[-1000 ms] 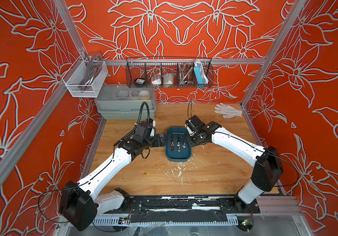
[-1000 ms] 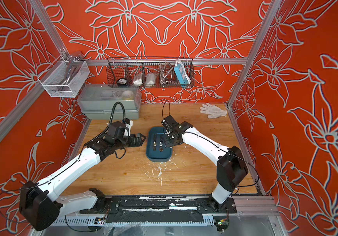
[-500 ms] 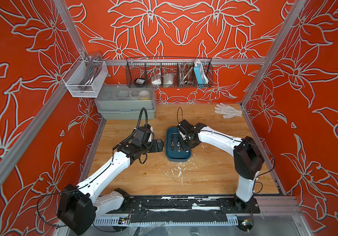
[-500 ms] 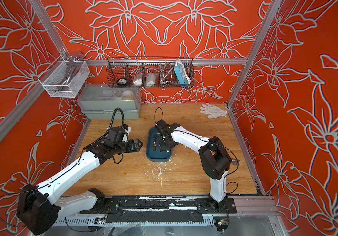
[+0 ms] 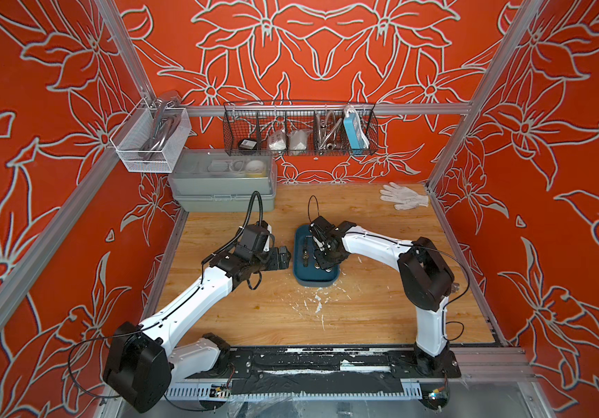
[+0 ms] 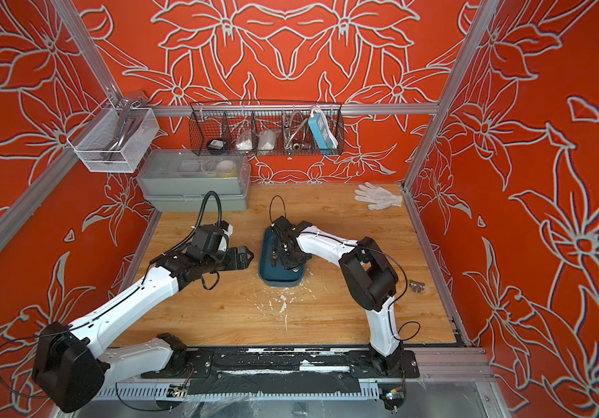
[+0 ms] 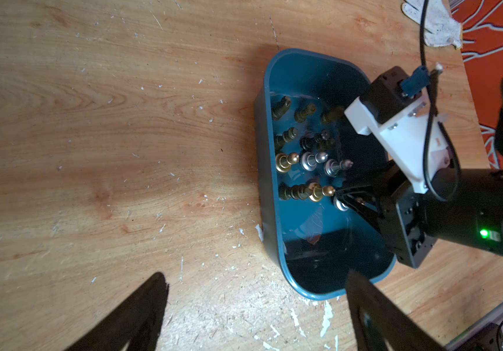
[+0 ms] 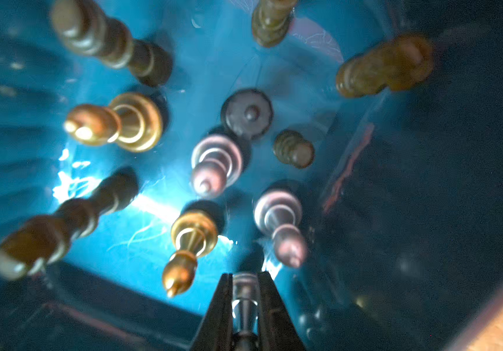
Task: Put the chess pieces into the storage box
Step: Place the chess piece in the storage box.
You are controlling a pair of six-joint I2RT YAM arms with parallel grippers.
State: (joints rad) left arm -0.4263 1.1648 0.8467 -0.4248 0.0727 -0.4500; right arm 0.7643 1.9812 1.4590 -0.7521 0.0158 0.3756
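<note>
So here's what we're looking at: the storage box sits around the middle of the table, lidless. The chess pieces are standing upright inside it in loose rows. We count roughly a dozen: a few dark ones, a few silver and a couple of gold. They're bunched toward one end of the box, and the other end is bare blue floor.

The right claw is dipped down into the box right next to that bunch, and its jaws are pinched on a silver piece. The tips squeeze it from both sides near the top. We can't tell if its base is touching the box floor or hanging just above it. The nearest neighbour is a gold pawn just beside it, not touching as far as we can see.

The left claw hangs over bare wood just beside the box's left wall with its jaws spread wide and nothing between them.

Other stuff:
- a white glove lies in the far right corner
- a grey case sits at the back left
- a wire basket hangs on the back wall
- white flecks are scattered on the wood in front of the box
</note>
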